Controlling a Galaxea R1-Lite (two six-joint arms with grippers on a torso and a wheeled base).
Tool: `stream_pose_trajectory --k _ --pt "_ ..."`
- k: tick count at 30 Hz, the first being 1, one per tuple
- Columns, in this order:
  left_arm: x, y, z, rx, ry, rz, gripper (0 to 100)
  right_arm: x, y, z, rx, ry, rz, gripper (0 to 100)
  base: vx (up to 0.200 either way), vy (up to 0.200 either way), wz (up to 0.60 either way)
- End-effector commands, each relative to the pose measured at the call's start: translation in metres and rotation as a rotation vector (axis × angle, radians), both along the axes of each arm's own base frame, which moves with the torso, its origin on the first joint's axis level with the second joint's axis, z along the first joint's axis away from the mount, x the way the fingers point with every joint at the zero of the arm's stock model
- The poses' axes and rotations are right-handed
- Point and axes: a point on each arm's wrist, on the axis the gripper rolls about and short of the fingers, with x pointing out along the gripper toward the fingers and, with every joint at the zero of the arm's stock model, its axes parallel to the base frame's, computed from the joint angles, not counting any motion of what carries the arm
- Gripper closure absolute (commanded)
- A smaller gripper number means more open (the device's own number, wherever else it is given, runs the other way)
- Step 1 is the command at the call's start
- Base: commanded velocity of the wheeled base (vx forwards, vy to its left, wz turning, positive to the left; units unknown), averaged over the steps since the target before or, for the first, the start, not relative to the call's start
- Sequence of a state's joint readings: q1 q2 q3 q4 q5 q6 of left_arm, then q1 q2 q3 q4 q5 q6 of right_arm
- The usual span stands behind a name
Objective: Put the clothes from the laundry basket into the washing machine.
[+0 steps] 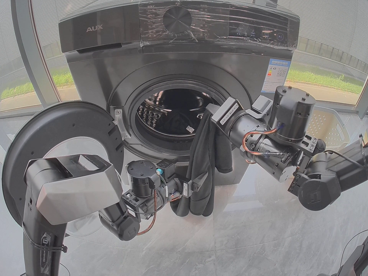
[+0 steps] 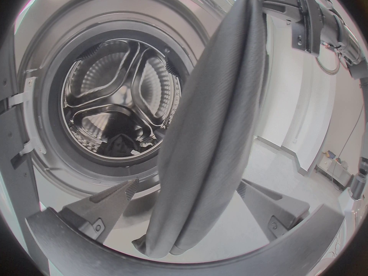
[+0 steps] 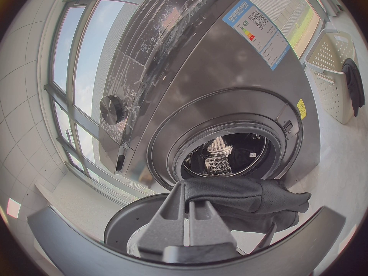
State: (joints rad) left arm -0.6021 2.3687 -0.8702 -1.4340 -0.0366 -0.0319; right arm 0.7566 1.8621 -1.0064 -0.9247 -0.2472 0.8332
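A long dark garment (image 1: pixel 205 161) hangs in front of the washing machine's open drum (image 1: pixel 168 114), right of the opening's middle. My right gripper (image 1: pixel 210 111) is shut on its top end, level with the opening; its fingers (image 3: pixel 174 215) pinch the folded cloth (image 3: pixel 237 196). My left gripper (image 1: pixel 199 184) is open low down, with a finger (image 2: pixel 111 200) on each side of the hanging garment (image 2: pixel 214 135), not squeezing it. More dark clothing (image 2: pixel 119 144) lies at the bottom of the drum. The cream laundry basket (image 3: pixel 331 77) stands right of the machine, a dark cloth (image 3: pixel 354 85) draped over its rim.
The round door (image 1: pixel 57 135) is swung fully open to the left, close to my left arm. The laundry basket (image 1: pixel 326 125) sits behind my right arm. Pale tiled floor (image 1: pixel 249 230) lies open in front of the machine. Windows are behind it.
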Motion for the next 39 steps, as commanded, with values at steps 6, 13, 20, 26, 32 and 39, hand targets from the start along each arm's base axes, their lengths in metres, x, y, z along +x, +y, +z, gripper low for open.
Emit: stream_pose_trajectory --k 6,13,20,26,32,39 --pt "0.000 -0.013 0.007 -0.029 -0.030 -0.082 0 0.008 0.008 -0.010 -0.016 0.015 -0.003 100 0.000 0.000 0.00" --pt "0.016 -0.022 -0.008 -0.003 -0.013 -0.029 0 0.007 0.007 -0.010 -0.015 0.016 -0.003 100 0.000 0.000 0.00" --pt "0.033 -0.001 -0.017 0.046 0.005 0.133 0 0.006 0.001 -0.003 -0.003 0.003 -0.015 100 0.000 0.000 0.00" --pt "0.038 0.026 -0.011 0.052 0.004 0.205 0 0.005 -0.002 0.000 0.002 -0.002 -0.018 100 0.000 0.000 0.00" --pt "0.027 0.034 -0.008 0.056 0.001 0.209 0 0.005 -0.002 -0.001 -0.001 -0.001 -0.020 100 0.000 0.000 0.00" --pt "0.025 0.034 -0.008 0.057 0.002 0.190 0 0.003 0.000 -0.003 -0.004 0.005 -0.012 100 0.000 0.000 0.00"
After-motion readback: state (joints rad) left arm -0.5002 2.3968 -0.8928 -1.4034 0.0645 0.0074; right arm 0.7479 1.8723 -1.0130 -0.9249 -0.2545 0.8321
